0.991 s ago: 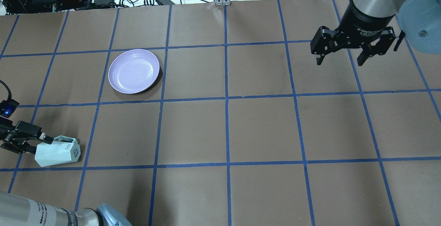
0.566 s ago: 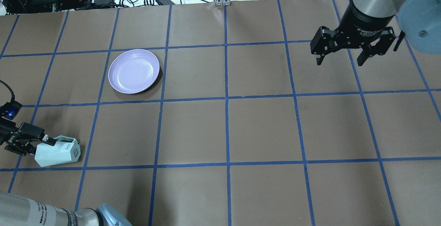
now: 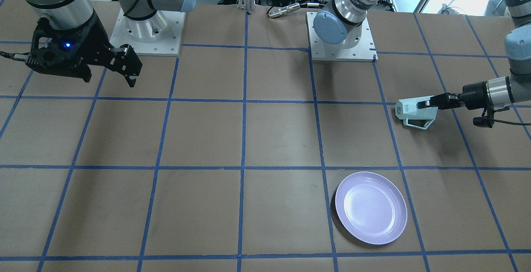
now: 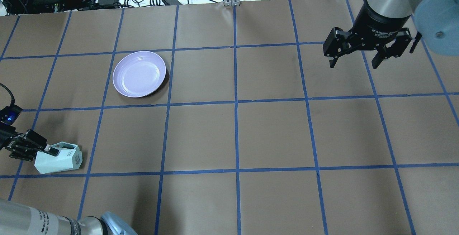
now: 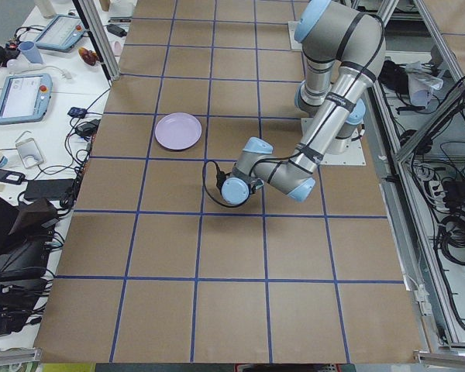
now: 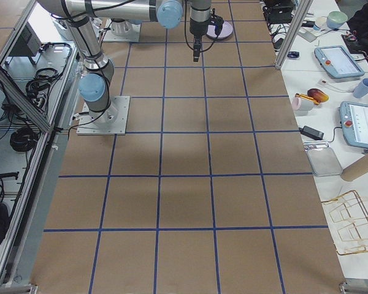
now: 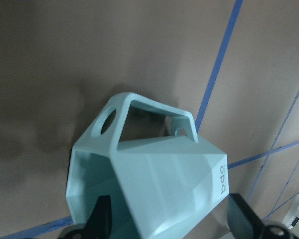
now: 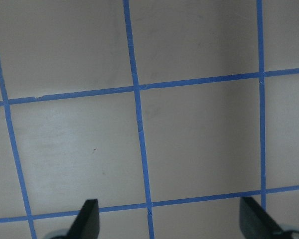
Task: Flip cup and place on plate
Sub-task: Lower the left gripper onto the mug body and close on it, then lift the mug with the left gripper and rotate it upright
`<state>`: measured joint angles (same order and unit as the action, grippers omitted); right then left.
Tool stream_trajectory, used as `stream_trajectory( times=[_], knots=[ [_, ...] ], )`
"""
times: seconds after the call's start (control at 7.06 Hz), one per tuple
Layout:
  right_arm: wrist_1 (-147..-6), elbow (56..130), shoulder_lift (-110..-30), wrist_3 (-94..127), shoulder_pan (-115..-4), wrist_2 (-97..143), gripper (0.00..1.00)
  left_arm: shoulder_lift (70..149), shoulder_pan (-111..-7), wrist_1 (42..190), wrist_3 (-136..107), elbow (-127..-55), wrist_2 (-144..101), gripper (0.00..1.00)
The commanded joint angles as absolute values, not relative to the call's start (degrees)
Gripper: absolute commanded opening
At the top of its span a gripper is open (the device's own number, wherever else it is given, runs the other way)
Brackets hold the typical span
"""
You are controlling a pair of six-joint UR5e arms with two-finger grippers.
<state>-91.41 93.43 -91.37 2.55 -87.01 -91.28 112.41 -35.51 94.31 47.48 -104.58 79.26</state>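
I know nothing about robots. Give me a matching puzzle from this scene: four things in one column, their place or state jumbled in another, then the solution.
Things:
1. pale mint-green faceted cup
2. round glossy lavender plate
3. left gripper
4. right gripper

Places or states:
A. open, hovering over the brown table, far from the cup
B. lying on its side on the table
C. low, at the cup's open mouth
D. empty, flat on the table

Pairs: 1-B; 2-D; 3-C; 4-A
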Motion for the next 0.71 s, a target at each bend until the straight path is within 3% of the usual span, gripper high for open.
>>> stream_trajectory(
  times=[0.0, 0.57],
  knots=[
    [-91.41, 93.43, -91.41, 2.55, -87.01, -91.23, 1.0, 111.28, -35.51, 94.66, 45.19, -104.24, 79.54, 0.0],
    [-91.41, 93.43, -91.32, 2.55, -87.01, -91.23, 1.0, 108.91, -36.91, 95.63, 33.26, -101.52, 79.28, 0.0]
  ],
)
